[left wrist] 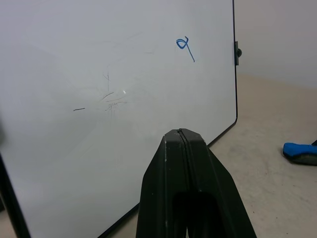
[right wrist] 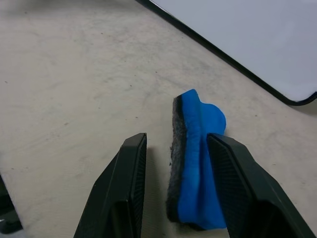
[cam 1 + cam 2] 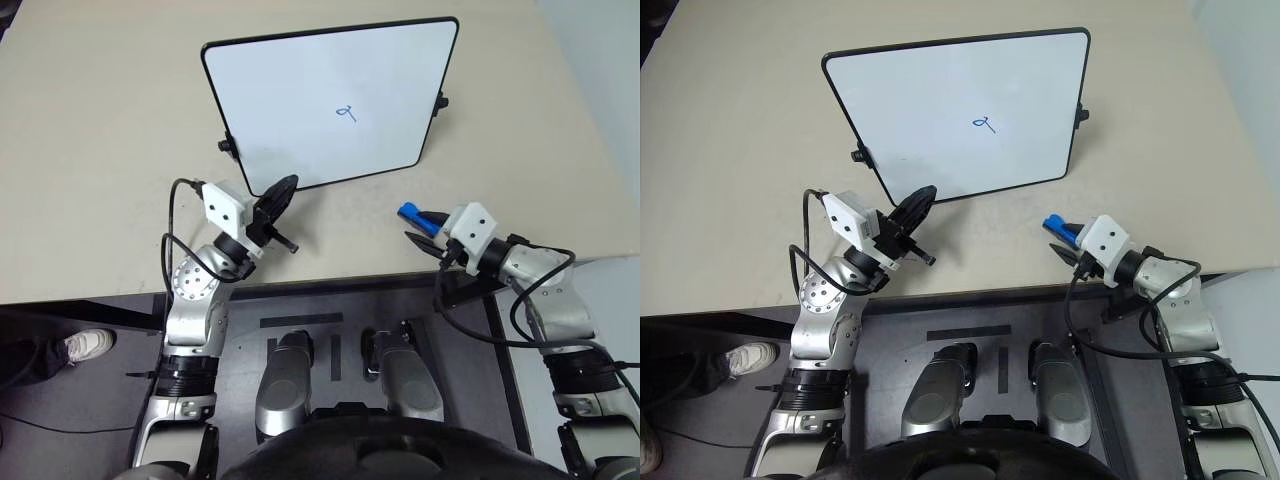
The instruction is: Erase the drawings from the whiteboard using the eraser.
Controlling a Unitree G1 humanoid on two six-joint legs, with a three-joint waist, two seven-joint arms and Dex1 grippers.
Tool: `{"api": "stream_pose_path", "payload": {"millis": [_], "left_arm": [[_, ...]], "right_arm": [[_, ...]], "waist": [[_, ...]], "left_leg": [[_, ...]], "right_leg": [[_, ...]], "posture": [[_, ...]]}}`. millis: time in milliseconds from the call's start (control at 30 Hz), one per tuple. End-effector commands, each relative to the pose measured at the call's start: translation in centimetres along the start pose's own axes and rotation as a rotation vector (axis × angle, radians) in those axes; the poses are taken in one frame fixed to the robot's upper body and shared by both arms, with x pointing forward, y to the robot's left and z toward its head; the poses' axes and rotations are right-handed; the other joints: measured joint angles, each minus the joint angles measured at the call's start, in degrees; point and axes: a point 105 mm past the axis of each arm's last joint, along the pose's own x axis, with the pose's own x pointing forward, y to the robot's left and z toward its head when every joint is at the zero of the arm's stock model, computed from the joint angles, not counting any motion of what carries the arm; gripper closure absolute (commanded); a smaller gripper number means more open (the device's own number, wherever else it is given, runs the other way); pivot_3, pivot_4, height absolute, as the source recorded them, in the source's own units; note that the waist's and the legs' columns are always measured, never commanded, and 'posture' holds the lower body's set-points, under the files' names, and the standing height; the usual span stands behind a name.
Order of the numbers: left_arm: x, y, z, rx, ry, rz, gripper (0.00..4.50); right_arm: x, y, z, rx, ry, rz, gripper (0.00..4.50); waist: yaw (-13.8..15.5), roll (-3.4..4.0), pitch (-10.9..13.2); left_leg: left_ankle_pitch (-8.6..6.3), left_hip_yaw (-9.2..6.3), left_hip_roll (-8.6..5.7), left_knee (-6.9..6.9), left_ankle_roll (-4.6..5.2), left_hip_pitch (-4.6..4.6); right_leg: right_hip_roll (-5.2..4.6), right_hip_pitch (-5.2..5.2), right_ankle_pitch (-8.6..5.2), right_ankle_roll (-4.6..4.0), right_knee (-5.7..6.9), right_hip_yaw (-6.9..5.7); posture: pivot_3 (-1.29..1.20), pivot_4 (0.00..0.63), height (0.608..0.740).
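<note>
The right hand (image 2: 176,193) is seen spread around the eraser (image 2: 195,163) — one finger lies against its blue side, the other stands clear of the felt face, so nothing is pinched yet. The eraser sits on the bench (image 3: 100,150), near the whiteboard (image 3: 300,100). The left hand (image 3: 278,200) is pressed together by the board's lower edge. Pickup is judged under way; next, closing, lifting, wiping the drawings (image 3: 346,113) — untouched so far.
</note>
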Motion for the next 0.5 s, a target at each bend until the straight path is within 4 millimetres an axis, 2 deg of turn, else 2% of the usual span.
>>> {"api": "stream_pose_path", "payload": {"millis": [33,100,200,333,367,500], "left_arm": [[0.33,-0.06,0.81,0.028,-0.033,-0.007,4.50],[0.35,-0.06,0.81,0.028,-0.033,-0.008,4.50],[0.35,-0.08,0.83,0.028,-0.035,-0.010,4.50],[0.44,-0.13,0.81,0.027,-0.036,-0.013,4.50],[0.45,-0.15,0.81,0.026,-0.037,-0.013,4.50],[0.49,-0.18,0.79,0.026,-0.037,-0.014,4.50]], "right_arm": [[0.06,-0.20,0.16,-0.018,-0.009,-0.014,2.49],[0.08,-0.24,0.15,-0.018,-0.011,-0.015,2.49],[0.08,-0.22,0.14,-0.014,-0.013,-0.015,2.97],[0.03,-0.32,0.19,-0.012,-0.015,-0.016,4.29],[0.01,-0.34,0.21,-0.013,-0.016,-0.017,4.48],[-0.03,-0.53,0.45,-0.036,-0.020,-0.023,4.49]], "waist": [[0.00,0.00,0.00],[0.00,0.00,0.00],[-0.01,0.00,0.00],[-0.01,0.00,0.00],[-0.01,0.00,0.00],[-0.02,0.00,0.00]], "left_leg": [[0.00,0.00,0.00,0.00,0.00,0.00],[0.00,0.00,0.00,0.00,0.00,0.01],[0.00,0.00,0.00,0.00,0.00,0.01],[0.00,0.00,0.00,0.00,-0.01,0.02],[0.00,0.00,0.00,0.00,-0.01,0.02],[0.00,0.00,0.00,0.00,-0.01,0.03]], "right_leg": [[0.00,0.00,0.00,0.00,0.00,0.00],[0.00,0.00,0.00,0.00,0.00,0.00],[0.00,0.01,0.00,0.00,0.00,0.00],[0.00,0.01,0.00,0.00,0.00,0.00],[0.00,0.01,0.00,0.00,0.00,0.00],[0.00,0.03,0.00,0.00,0.00,0.00]], "posture": [[0.00,0.150,0.740],[0.00,0.150,0.740],[0.00,0.150,0.740],[0.00,0.150,0.740],[0.00,0.150,0.740],[0.00,0.150,0.740]]}}
